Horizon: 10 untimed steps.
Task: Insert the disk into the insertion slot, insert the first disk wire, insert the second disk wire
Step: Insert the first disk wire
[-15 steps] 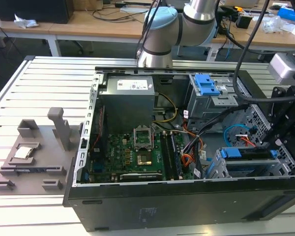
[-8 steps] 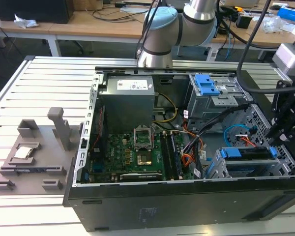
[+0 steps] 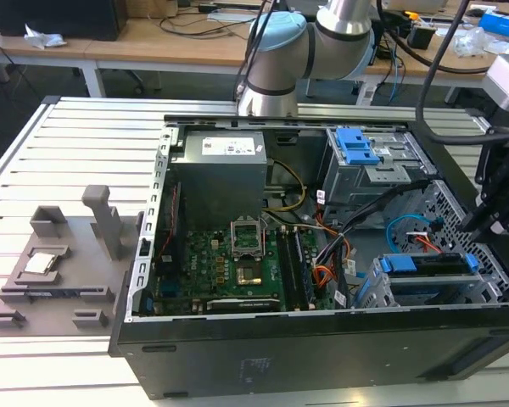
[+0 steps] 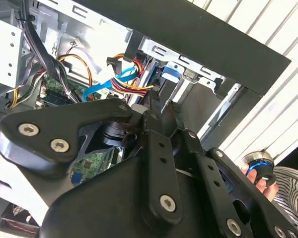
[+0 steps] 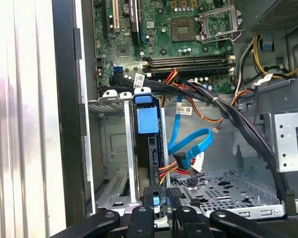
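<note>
1. The black robot gripper (image 4: pixel 152 101) hangs over the lower corner of the open black computer case (image 3: pixel 322 339), at the exterior view's right. Its jaws are narrow, drawn almost together. They do not pinch anything.
2. In the second wrist view the tips sit just beside a black connector (image 4: pixel 158 85) with red and yellow wires (image 4: pixel 134 88).
3. The flat silver disk in its bright blue plastic carrier (image 5: pixel 148 121) is seated in the silver perforated sheet-metal insertion slot (image 5: pixel 128 144), directly beneath the jaws.
4. The disk stands on its thin edge. In the exterior view its long axis runs along the case's near wall, from that view's left to its right, with the blue carrier tab on the end toward the green motherboard (image 5: pixel 188 29).
5. On 1 side of the disk is an open bay of the cage, bounded by the case's black wall (image 5: pixel 64 124).
6. On the other side is a perforated metal floor (image 5: pixel 223 191). A looped flat blue cable (image 5: pixel 191 144) and a bunch of red, yellow and black wires (image 5: pixel 171 172) lie close against the disk there.
7. A thick bundle of black cables (image 5: pixel 238 119) crosses above that floor toward the taller grey metal bay (image 5: pixel 283 124).
8. The case lies on a pale slatted tabletop (image 3: pixel 85 136).
</note>
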{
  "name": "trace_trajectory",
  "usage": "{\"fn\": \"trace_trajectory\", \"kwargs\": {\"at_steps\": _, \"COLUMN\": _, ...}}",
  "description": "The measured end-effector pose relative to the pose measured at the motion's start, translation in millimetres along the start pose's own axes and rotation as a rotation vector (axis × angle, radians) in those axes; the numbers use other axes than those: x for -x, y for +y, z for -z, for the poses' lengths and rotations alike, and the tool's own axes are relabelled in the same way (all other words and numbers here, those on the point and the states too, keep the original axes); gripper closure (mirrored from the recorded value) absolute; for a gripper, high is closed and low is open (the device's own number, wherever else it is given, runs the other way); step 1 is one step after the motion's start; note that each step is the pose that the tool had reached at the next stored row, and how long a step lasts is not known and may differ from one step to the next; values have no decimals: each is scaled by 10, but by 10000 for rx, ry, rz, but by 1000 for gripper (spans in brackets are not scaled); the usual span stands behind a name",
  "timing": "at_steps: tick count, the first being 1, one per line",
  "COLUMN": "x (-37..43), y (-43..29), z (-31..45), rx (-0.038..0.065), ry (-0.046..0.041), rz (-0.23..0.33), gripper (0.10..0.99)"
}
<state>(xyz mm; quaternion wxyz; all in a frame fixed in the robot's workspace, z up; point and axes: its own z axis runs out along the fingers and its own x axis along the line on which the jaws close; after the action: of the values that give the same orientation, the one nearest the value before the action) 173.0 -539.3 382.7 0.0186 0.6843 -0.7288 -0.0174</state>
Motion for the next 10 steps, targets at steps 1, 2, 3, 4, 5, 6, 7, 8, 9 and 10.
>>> {"fn": "trace_trajectory", "kwargs": {"at_steps": 1, "x": 0, "y": 1, "z": 17, "rx": 0, "ry": 0, "rz": 0, "gripper": 835}}
{"fn": "trace_trajectory", "kwargs": {"at_steps": 2, "x": 0, "y": 2, "z": 33, "rx": 0, "ry": 0, "rz": 0, "gripper": 835}}
{"fn": "trace_trajectory", "kwargs": {"at_steps": 3, "x": 0, "y": 2, "z": 47, "rx": 0, "ry": 0, "rz": 0, "gripper": 835}}
{"fn": "trace_trajectory", "kwargs": {"at_steps": 4, "x": 0, "y": 4, "z": 68, "rx": 0, "ry": 0, "rz": -1, "gripper": 835}}
{"fn": "trace_trajectory", "kwargs": {"at_steps": 5, "x": 0, "y": 4, "z": 81, "rx": 0, "ry": 0, "rz": 0, "gripper": 835}}
{"fn": "trace_trajectory", "kwargs": {"at_steps": 6, "x": 0, "y": 4, "z": 86, "rx": 0, "ry": -2, "rz": 0, "gripper": 835}}
{"fn": "trace_trajectory", "kwargs": {"at_steps": 7, "x": 5, "y": 5, "z": 87, "rx": 0, "ry": -1, "rz": 0, "gripper": 835}}
{"fn": "trace_trajectory", "kwargs": {"at_steps": 8, "x": 11, "y": 5, "z": 88, "rx": 0, "ry": 0, "rz": 0, "gripper": 851}}
{"fn": "trace_trajectory", "kwargs": {"at_steps": 9, "x": 14, "y": 5, "z": 87, "rx": 0, "ry": 0, "rz": 0, "gripper": 918}}
{"fn": "trace_trajectory", "kwargs": {"at_steps": 10, "x": 15, "y": 5, "z": 88, "rx": 0, "ry": 1, "rz": 0, "gripper": 980}}
